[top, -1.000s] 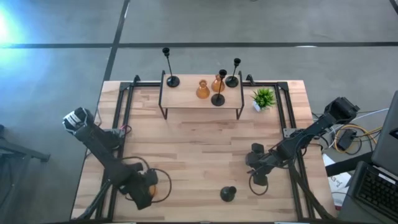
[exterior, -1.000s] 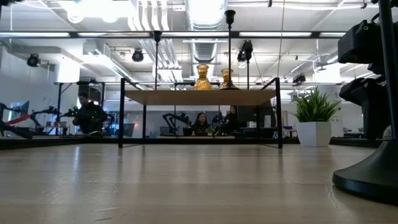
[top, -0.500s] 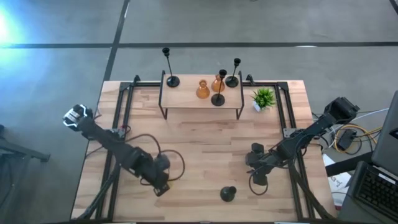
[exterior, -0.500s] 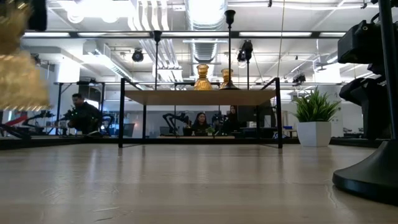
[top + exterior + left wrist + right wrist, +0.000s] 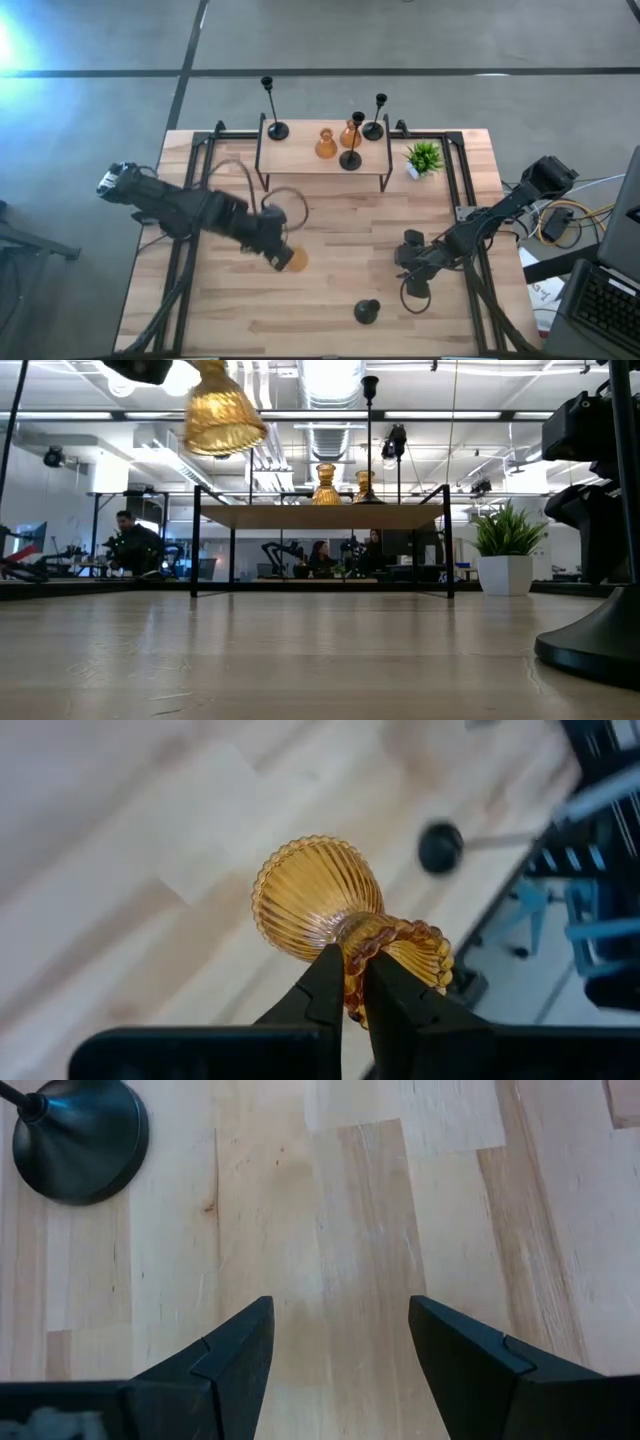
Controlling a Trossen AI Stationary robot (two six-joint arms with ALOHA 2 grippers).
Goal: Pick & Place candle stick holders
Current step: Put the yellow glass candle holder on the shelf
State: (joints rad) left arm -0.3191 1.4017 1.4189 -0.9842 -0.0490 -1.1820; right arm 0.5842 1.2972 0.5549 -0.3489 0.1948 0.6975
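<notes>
A ribbed amber glass candle holder hangs pinched at its neck in my left tool, mid-frame in the high view, above the counter. Five holders already stand on the small shelf, upper centre. One black dome-based holder remains, lower centre, near my wide-spread right tool.

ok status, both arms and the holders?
Left pincer shut on amber holder, airborne mid-table. Right pincer open, idle, black holder beside it. Shelf path unobstructed.
</notes>
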